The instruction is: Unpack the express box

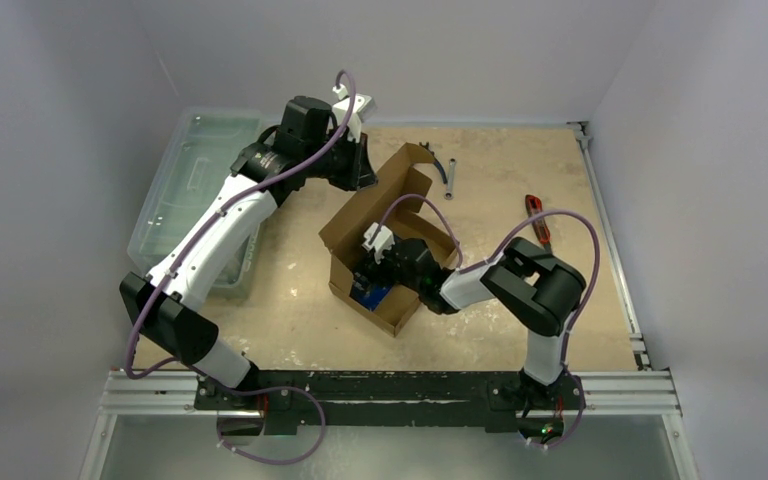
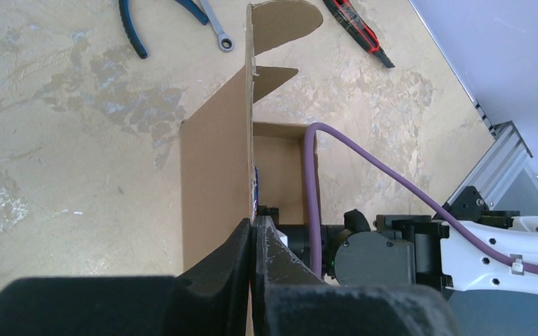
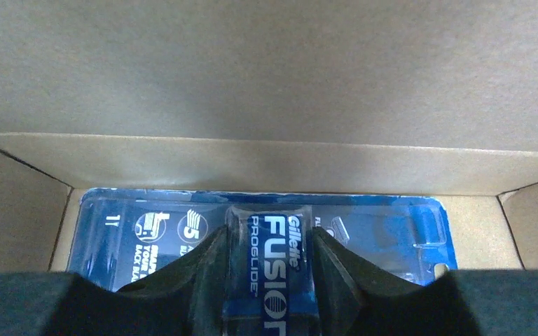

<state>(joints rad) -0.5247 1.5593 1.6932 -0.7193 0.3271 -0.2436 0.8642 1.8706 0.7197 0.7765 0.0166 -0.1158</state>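
The express box (image 1: 400, 308) lies open mid-table, with its brown lid flap (image 1: 360, 215) standing up. My left gripper (image 1: 364, 170) is shut on the lid's edge (image 2: 217, 175), which runs straight into the pinched fingertips (image 2: 242, 234). My right gripper (image 1: 380, 268) reaches down inside the box. In the right wrist view its fingers (image 3: 214, 248) press both sides of the clear raised bubble of a blue blister pack (image 3: 147, 224) that lies flat on the box floor. The box walls (image 3: 266, 157) close in around it.
A large clear plastic bin (image 1: 195, 180) stands at the far left behind the left arm. Blue-handled pliers (image 2: 129, 28), a wrench (image 2: 214, 28) and a red-and-black utility knife (image 2: 357, 28) lie on the table beyond the box. The right arm's purple cable (image 2: 313, 196) arches over the box.
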